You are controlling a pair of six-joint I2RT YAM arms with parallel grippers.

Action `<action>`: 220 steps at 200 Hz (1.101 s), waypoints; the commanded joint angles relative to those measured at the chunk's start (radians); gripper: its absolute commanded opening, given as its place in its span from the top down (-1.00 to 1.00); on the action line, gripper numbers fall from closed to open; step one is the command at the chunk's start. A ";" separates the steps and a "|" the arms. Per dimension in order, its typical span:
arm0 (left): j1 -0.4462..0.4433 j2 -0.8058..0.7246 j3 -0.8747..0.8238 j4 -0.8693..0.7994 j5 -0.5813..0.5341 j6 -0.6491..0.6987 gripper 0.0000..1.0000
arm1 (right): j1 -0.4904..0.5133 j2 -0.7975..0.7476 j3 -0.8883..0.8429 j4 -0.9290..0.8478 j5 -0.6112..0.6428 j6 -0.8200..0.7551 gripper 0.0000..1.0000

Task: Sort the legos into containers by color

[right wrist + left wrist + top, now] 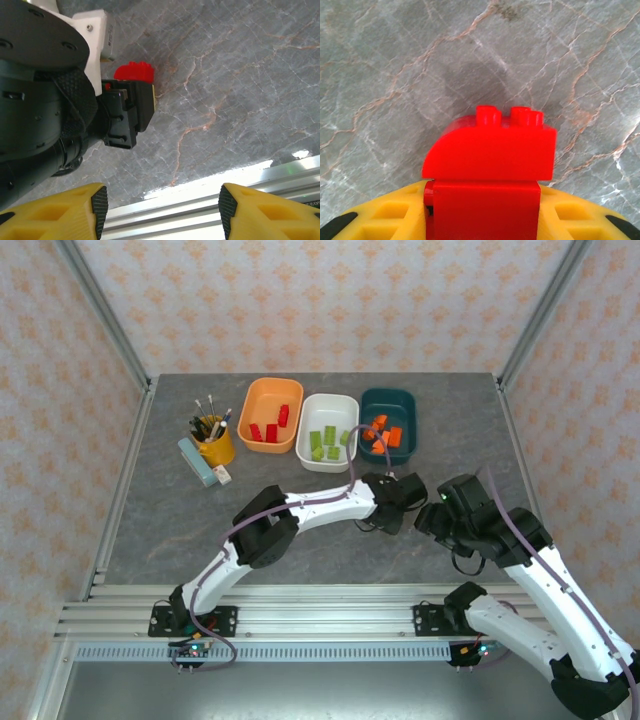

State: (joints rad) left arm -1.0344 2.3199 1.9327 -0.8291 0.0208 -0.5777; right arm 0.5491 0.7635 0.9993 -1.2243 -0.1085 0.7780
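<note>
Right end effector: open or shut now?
Open: the wrist view shows the right end effector with fingers wide apart, nothing between them.

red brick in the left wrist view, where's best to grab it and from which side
Grip the red brick across its two flat, parallel side faces, coming from the end opposite the studs, where the left gripper flanks it. The rounded shoulder and the studs would likely let fingers slip.

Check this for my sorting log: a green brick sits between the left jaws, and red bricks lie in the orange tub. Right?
No: the brick between the left gripper's jaws is red, not green, as the left wrist view shows. The orange tub does hold red bricks.
</note>
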 commanded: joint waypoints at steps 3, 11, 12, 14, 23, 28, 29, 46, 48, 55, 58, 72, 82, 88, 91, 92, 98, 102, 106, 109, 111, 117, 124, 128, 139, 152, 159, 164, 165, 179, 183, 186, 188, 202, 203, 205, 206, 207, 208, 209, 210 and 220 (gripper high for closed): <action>0.014 -0.146 -0.038 -0.055 -0.040 -0.015 0.38 | 0.005 -0.004 0.018 0.090 0.032 -0.011 -0.24; 0.029 -0.182 -0.055 -0.062 -0.035 -0.024 0.38 | 0.005 -0.001 0.026 0.123 0.026 -0.018 -0.24; 0.030 -0.187 -0.056 -0.062 -0.034 -0.024 0.38 | 0.005 -0.001 0.026 0.127 0.025 -0.019 -0.24; 0.035 -0.197 -0.059 -0.064 -0.033 -0.027 0.38 | 0.005 0.000 0.028 0.135 0.024 -0.021 -0.24; 0.057 -0.238 -0.076 -0.068 -0.023 -0.035 0.38 | 0.005 0.005 0.037 0.176 0.017 -0.028 -0.24; 0.070 -0.260 -0.084 -0.072 -0.021 -0.038 0.38 | 0.005 0.010 0.040 0.200 0.010 -0.033 -0.23; 0.074 -0.265 -0.086 -0.071 -0.020 -0.039 0.38 | 0.005 0.010 0.040 0.205 0.009 -0.034 -0.23; 0.132 -0.326 -0.097 -0.083 -0.012 -0.040 0.38 | 0.005 0.032 0.041 0.303 -0.022 -0.052 -0.22; 0.138 -0.332 -0.096 -0.085 -0.010 -0.040 0.38 | 0.005 0.035 0.040 0.319 -0.030 -0.054 -0.22; 0.164 -0.350 -0.093 -0.091 -0.010 -0.037 0.38 | 0.005 0.048 0.033 0.371 -0.052 -0.061 -0.21; 0.177 -0.355 -0.091 -0.094 -0.010 -0.034 0.38 | 0.005 0.054 0.030 0.394 -0.063 -0.064 -0.21; 0.234 -0.378 -0.079 -0.099 -0.014 -0.021 0.38 | 0.005 0.089 0.013 0.511 -0.111 -0.067 -0.21; 0.278 -0.382 -0.067 -0.103 -0.019 -0.009 0.38 | 0.005 0.118 0.001 0.608 -0.142 -0.062 -0.21; 0.306 -0.379 -0.056 -0.107 -0.021 -0.004 0.38 | 0.005 0.137 -0.010 0.679 -0.161 -0.056 -0.21; 0.321 -0.378 -0.052 -0.107 -0.020 -0.002 0.38 | 0.005 0.145 -0.017 0.718 -0.171 -0.053 -0.21; 0.326 -0.378 -0.050 -0.107 -0.019 -0.002 0.38 | 0.005 0.148 -0.019 0.731 -0.174 -0.052 -0.21; 0.356 -0.373 -0.041 -0.104 -0.016 0.000 0.38 | 0.005 0.167 -0.028 0.809 -0.188 -0.047 -0.21; 0.375 -0.370 -0.035 -0.102 -0.015 0.001 0.38 | 0.005 0.181 -0.034 0.855 -0.193 -0.043 -0.21; 0.392 -0.367 -0.028 -0.099 -0.015 0.002 0.37 | 0.005 0.196 -0.038 0.900 -0.195 -0.039 -0.21; 0.407 -0.362 -0.022 -0.097 -0.016 0.004 0.37 | 0.005 0.208 -0.041 0.932 -0.194 -0.038 -0.21; 0.417 -0.359 -0.017 -0.095 -0.017 0.005 0.37 | 0.005 0.213 -0.042 0.949 -0.193 -0.035 -0.21; 0.443 -0.346 -0.002 -0.095 -0.021 0.010 0.37 | 0.005 0.244 -0.041 1.001 -0.187 -0.034 -0.22; 0.472 -0.327 0.021 -0.097 -0.030 0.018 0.37 | 0.003 0.280 -0.034 1.056 -0.179 -0.035 -0.22; 0.489 -0.313 0.039 -0.100 -0.035 0.021 0.37 | 0.003 0.303 -0.028 1.081 -0.178 -0.036 -0.23; 0.531 -0.272 0.082 -0.107 -0.054 0.028 0.36 | 0.002 0.367 -0.001 1.126 -0.178 -0.043 -0.23; 0.572 -0.222 0.133 -0.109 -0.090 0.037 0.35 | -0.004 0.458 0.040 1.172 -0.198 -0.047 -0.24; 0.593 -0.192 0.163 -0.108 -0.109 0.038 0.35 | -0.006 0.501 0.064 1.196 -0.209 -0.045 -0.24; 0.609 -0.172 0.191 -0.110 -0.119 0.038 0.35 | -0.008 0.527 0.081 1.209 -0.217 -0.044 -0.24; 0.612 -0.166 0.193 -0.110 -0.121 0.038 0.35 | -0.008 0.534 0.085 1.213 -0.218 -0.043 -0.24; 0.646 -0.093 0.283 -0.128 -0.160 0.038 0.35 | -0.013 0.612 0.138 1.237 -0.237 -0.035 -0.24; 0.656 -0.071 0.309 -0.133 -0.170 0.038 0.35 | -0.015 0.634 0.154 1.239 -0.243 -0.033 -0.24; 0.663 -0.055 0.330 -0.139 -0.177 0.038 0.35 | -0.017 0.650 0.167 1.240 -0.246 -0.030 -0.24; 0.667 -0.044 0.344 -0.142 -0.181 0.038 0.35 | -0.019 0.660 0.174 1.240 -0.247 -0.029 -0.24; 0.696 0.023 0.423 -0.150 -0.213 0.030 0.34 | -0.030 0.727 0.218 1.247 -0.270 -0.011 -0.24; 0.698 0.025 0.428 -0.149 -0.214 0.029 0.34 | -0.031 0.731 0.220 1.248 -0.273 -0.010 -0.24; 0.702 0.035 0.436 -0.146 -0.216 0.026 0.34 | -0.032 0.736 0.225 1.249 -0.277 -0.010 -0.23; 0.705 0.038 0.440 -0.145 -0.217 0.025 0.34 | -0.032 0.741 0.227 1.250 -0.277 -0.009 -0.23; 0.707 0.042 0.443 -0.143 -0.218 0.024 0.34 | -0.033 0.745 0.230 1.250 -0.278 -0.008 -0.23; 0.709 0.045 0.446 -0.141 -0.218 0.022 0.34 | -0.033 0.749 0.232 1.249 -0.279 -0.008 -0.23; 0.710 0.049 0.449 -0.139 -0.219 0.022 0.34 | -0.034 0.753 0.235 1.250 -0.280 -0.008 -0.23; 0.712 0.053 0.452 -0.138 -0.219 0.020 0.34 | -0.034 0.755 0.236 1.250 -0.281 -0.008 -0.23; 0.729 0.085 0.477 -0.113 -0.230 0.012 0.34 | -0.038 0.782 0.249 1.251 -0.285 -0.005 -0.23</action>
State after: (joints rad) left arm -0.3420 2.3455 2.3272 -0.9287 -0.1173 -0.5552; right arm 0.5262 1.5005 1.1893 -0.0448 -0.3531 0.7528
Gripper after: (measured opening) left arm 0.434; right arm 0.616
